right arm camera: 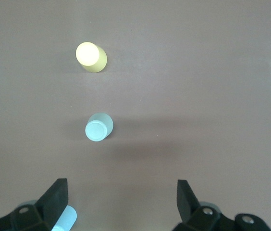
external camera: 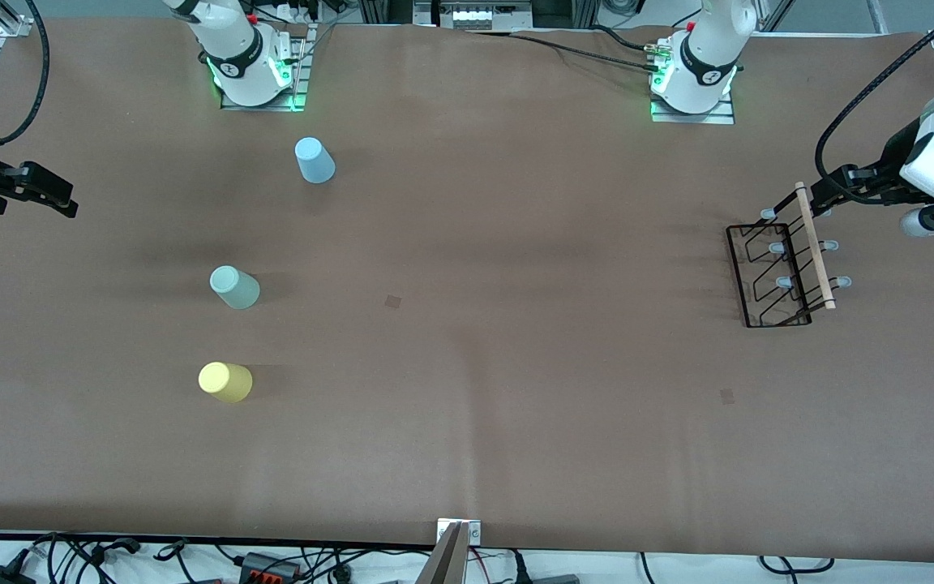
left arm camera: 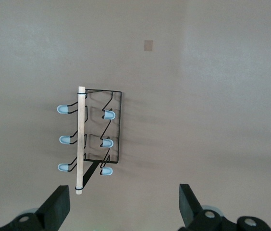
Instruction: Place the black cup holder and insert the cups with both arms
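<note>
The black cup holder (external camera: 814, 243) stands on the brown table toward the left arm's end, its wooden rod on top; its wire frame and pale pegs also show in the left wrist view (left arm camera: 81, 134). My left gripper (external camera: 822, 197) hangs open above the holder's end that is farther from the front camera (left arm camera: 124, 202), holding nothing. Three cups stand narrow end up toward the right arm's end: light blue (external camera: 314, 160) farthest from the front camera, sage green (external camera: 234, 287), and yellow (external camera: 225, 382) nearest. My right gripper (external camera: 68, 204) is open and empty (right arm camera: 122, 197), apart from the yellow (right arm camera: 91, 56), green (right arm camera: 98, 127) and blue (right arm camera: 64, 219) cups.
Both arm bases (external camera: 260, 73) (external camera: 694, 85) are bolted along the table edge farthest from the front camera. Two small darker squares (external camera: 393, 301) (external camera: 727, 396) mark the table cover. Cables and a metal bracket (external camera: 457, 535) lie at the nearest edge.
</note>
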Tool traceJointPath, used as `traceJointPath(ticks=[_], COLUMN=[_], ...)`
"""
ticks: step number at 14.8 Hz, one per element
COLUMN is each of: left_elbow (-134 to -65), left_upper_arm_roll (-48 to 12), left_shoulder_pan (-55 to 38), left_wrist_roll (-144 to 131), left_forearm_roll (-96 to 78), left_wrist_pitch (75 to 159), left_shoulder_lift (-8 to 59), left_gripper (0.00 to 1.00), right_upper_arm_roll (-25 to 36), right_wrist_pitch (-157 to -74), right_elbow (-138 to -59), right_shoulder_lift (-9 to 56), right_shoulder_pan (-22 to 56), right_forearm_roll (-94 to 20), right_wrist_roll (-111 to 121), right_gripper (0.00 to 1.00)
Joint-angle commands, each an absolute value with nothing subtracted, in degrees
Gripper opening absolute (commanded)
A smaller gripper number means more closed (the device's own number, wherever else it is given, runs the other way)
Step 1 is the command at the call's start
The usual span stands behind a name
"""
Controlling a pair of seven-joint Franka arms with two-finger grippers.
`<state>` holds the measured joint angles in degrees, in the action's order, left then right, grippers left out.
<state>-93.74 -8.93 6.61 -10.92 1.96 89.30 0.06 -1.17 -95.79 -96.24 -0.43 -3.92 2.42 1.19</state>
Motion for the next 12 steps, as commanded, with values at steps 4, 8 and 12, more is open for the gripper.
traceJointPath(ticks=[4,8,12], left_elbow=[-92.5,-93.1,-108.0], left_upper_arm_roll=[-8.9,-9.0,-9.4], left_shoulder_pan=[7.2,11.9,14.6], left_wrist_roll=[-10.2,-6.3,-1.4], left_forearm_roll=[1.1,1.5,3.2], left_wrist_pitch=[89.0,91.0,108.1], left_shoulder_lift=[2.7,7.2,3.7], left_gripper=[1.00,1.00,1.00], right_upper_arm_roll=[-1.3,-1.3,-1.3], right_wrist_pitch=[-96.3,-96.3,-96.3], right_elbow=[-97.0,-97.0,-97.0], right_shoulder_lift=[-1.2,-1.1,-1.2], right_shoulder_pan=[-4.1,-4.1,-4.1], right_forearm_roll=[1.4,1.4,1.4], right_wrist_roll=[2.3,2.3,2.3], right_gripper=[1.00,1.00,1.00])
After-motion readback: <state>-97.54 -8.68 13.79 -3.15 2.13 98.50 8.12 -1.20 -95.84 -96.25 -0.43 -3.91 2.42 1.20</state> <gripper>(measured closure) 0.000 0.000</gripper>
